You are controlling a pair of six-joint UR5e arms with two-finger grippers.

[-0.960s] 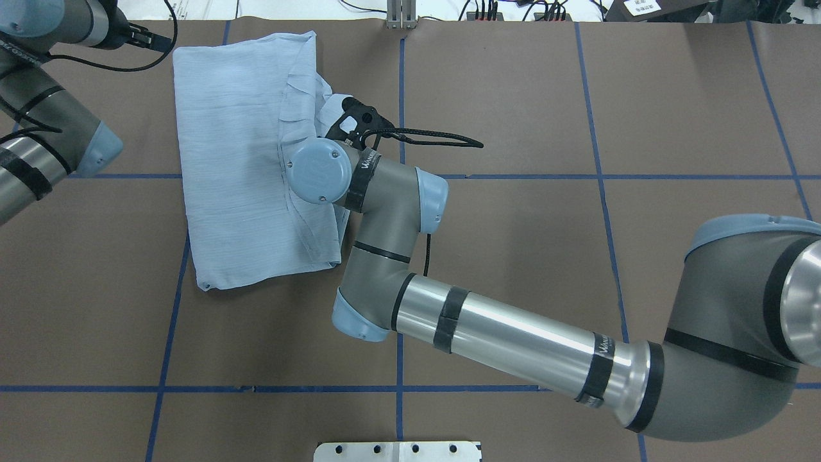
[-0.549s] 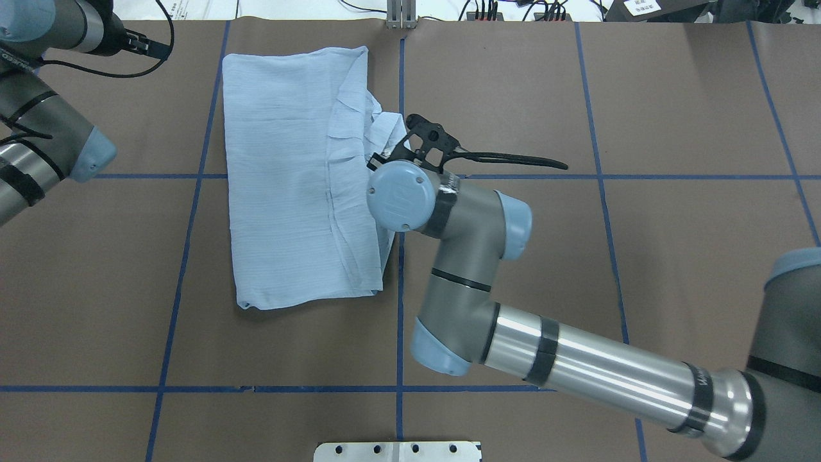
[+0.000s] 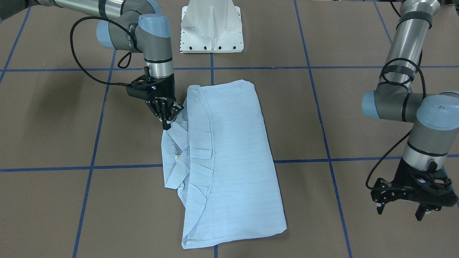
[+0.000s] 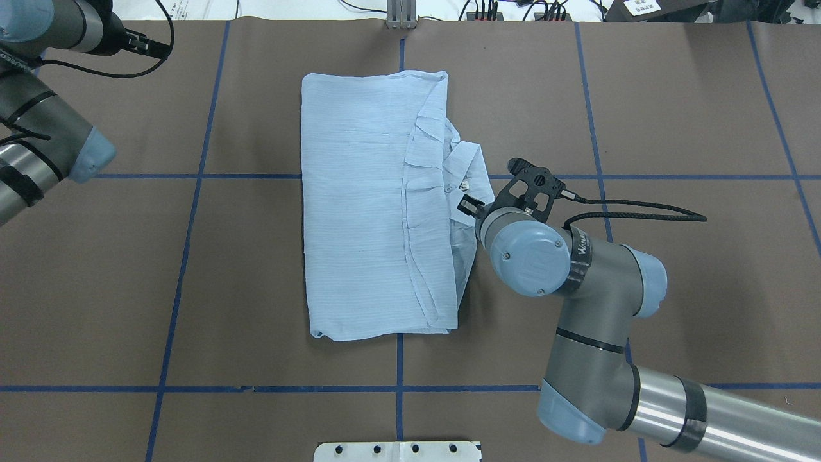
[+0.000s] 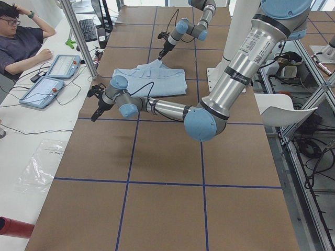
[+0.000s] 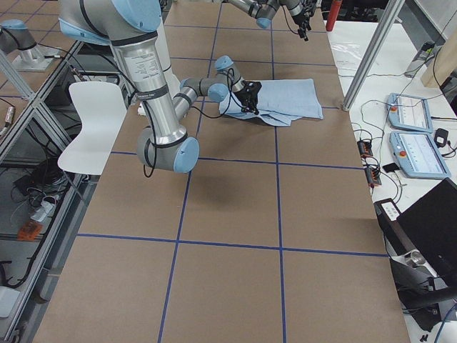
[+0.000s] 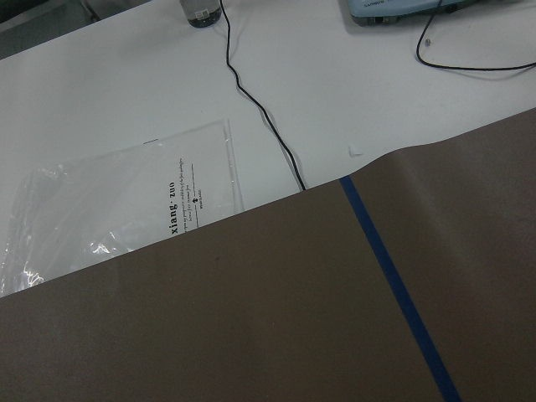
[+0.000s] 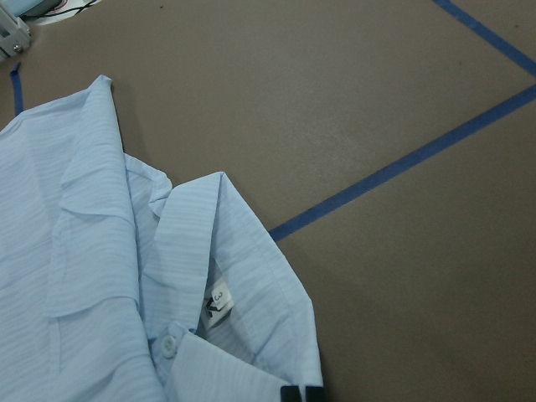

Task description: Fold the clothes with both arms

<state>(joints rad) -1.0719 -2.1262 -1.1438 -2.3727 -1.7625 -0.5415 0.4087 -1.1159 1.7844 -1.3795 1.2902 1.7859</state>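
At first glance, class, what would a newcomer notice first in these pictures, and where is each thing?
The pale blue shirt, folded into a long rectangle, lies centred on the brown table. The right end effector pinches its collar edge, while the left end effector hangs open, off to one side.

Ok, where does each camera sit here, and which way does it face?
Front-facing: across the table, facing the robot; base, right gripper pinching shirt, left gripper open.
Overhead: behind the robot, looking down; left arm, right arm.
Exterior left: table's left end, looking along it; left arm near, person.
Exterior right: right end; right arm near.
Left wrist: table edge, bag; no body.
Right wrist: shirt label; own fingertip.
All but left wrist share the shirt.
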